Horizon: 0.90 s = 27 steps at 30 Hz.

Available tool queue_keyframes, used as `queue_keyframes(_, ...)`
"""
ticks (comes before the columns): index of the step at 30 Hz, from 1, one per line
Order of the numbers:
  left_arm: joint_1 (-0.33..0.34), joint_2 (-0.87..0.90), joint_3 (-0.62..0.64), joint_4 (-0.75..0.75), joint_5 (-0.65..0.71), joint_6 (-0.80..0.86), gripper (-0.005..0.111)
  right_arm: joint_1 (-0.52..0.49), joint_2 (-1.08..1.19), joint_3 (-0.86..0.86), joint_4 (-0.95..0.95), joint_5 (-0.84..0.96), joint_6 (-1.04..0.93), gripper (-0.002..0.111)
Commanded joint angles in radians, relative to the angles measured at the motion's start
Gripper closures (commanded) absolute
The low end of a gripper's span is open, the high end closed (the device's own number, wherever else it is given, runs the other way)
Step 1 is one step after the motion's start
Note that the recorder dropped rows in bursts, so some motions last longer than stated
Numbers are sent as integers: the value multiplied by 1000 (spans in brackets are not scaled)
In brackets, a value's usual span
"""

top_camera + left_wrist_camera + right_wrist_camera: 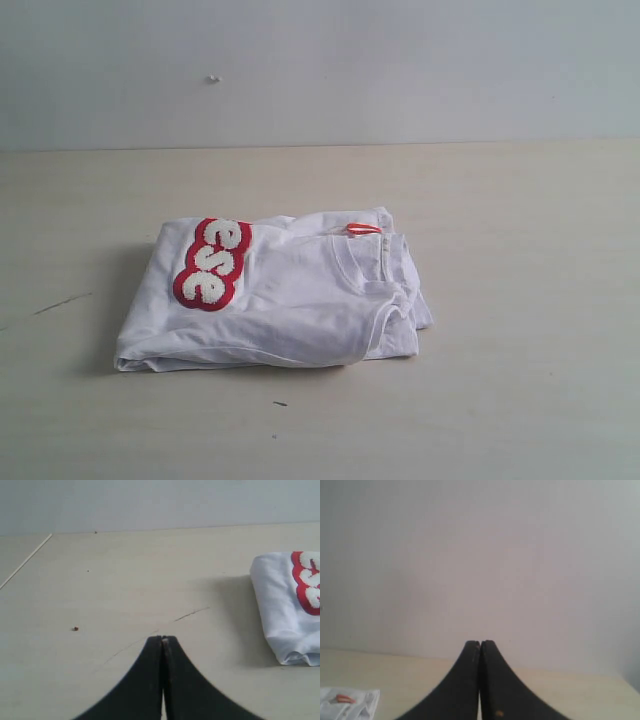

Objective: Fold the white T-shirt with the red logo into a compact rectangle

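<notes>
White T-shirt (290, 300) sits folded on the table (520, 220), long side running left-right in the exterior view, red logo (212, 265) at its left end. Both claws are pressed together and empty: left gripper (163, 639) points over bare wood with the logo end off to its side (so I'd guess it's nearer), right gripper (480, 642) faces the wall (520, 555). Plenty of open room all round the shirt.

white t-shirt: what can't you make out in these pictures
Red logo, exterior view: only "ese" shows; the fold hides the rest of the letters.
Orange neck tag, exterior view: too small to read any print.
White T-shirt, left wrist view: cut off by the frame edge, only one folded end shows.
Right wrist view: just a blurred corner of the shirt with the tag, cut by the edge.
</notes>
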State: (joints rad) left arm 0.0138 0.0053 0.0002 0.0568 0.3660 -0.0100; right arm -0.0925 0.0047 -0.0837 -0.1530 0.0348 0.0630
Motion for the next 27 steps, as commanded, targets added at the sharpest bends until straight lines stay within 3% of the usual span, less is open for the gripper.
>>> queue_keyframes(1,-5,-5,0,-9,-5,2,107,-6,-5,83,-6,-20,-8,108)
queue_keyframes(15,-5,-5,0,-9,-5,2,107,5,-5,84,3,204,-9,108)
queue_keyframes(27,-5,-5,0,-9,-5,2,107,5,-5,84,18,282,-9,108)
